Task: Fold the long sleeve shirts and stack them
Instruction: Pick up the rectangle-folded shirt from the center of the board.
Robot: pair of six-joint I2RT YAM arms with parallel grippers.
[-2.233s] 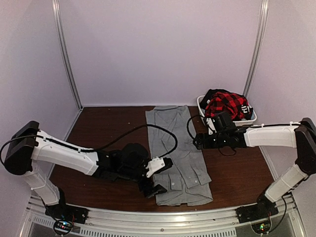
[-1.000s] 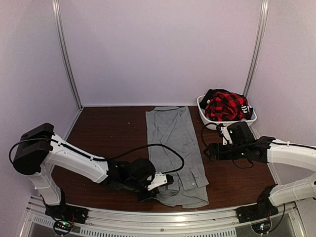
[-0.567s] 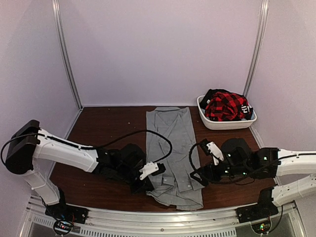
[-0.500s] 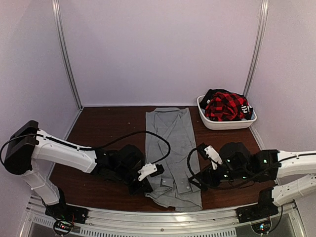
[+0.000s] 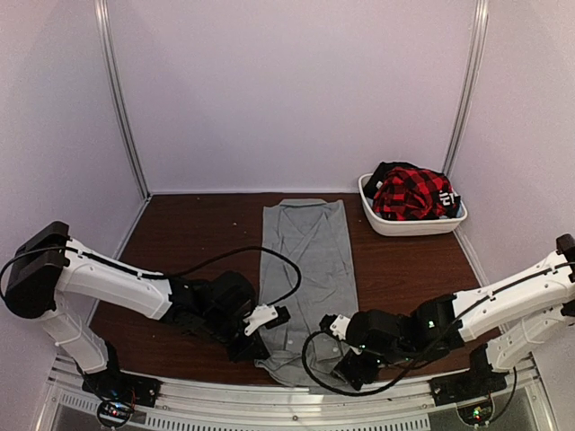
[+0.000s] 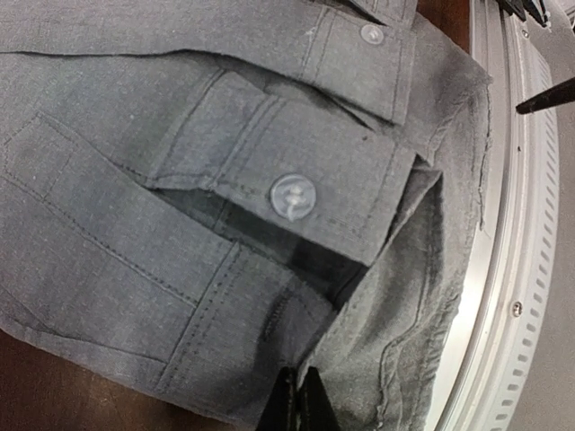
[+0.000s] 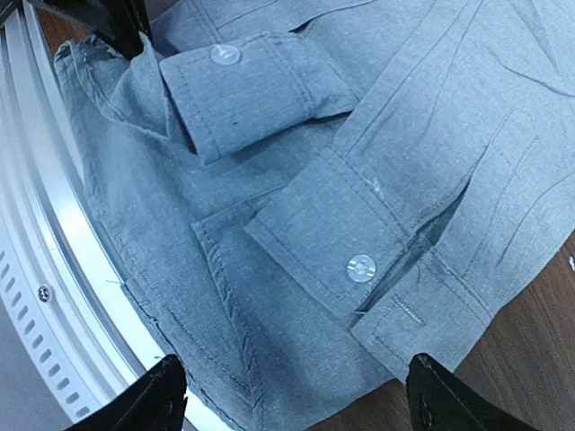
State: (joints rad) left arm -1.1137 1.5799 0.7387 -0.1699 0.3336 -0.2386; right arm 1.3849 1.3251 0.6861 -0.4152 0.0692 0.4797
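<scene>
A light-grey long sleeve shirt (image 5: 305, 260) lies folded into a narrow strip down the middle of the brown table, collar at the far end. My left gripper (image 5: 255, 341) is at its near left corner. In the left wrist view the left gripper (image 6: 297, 406) is shut on the shirt's edge (image 6: 395, 341), just below a buttoned cuff (image 6: 294, 196). My right gripper (image 5: 349, 366) is low at the near right corner. The right wrist view shows the right gripper (image 7: 296, 409) open wide over the hem (image 7: 269, 332), with two buttoned cuffs (image 7: 361, 268) beyond it.
A white basket (image 5: 388, 226) at the far right holds a red-and-black plaid garment (image 5: 409, 193). The aluminium rail (image 5: 180, 406) runs along the near edge, right by the shirt's hem. Black cables loop over the shirt from both arms.
The right arm swung from beside the basket down to the shirt's near right corner. The left gripper, shut on the hem, dragged the near end left.
</scene>
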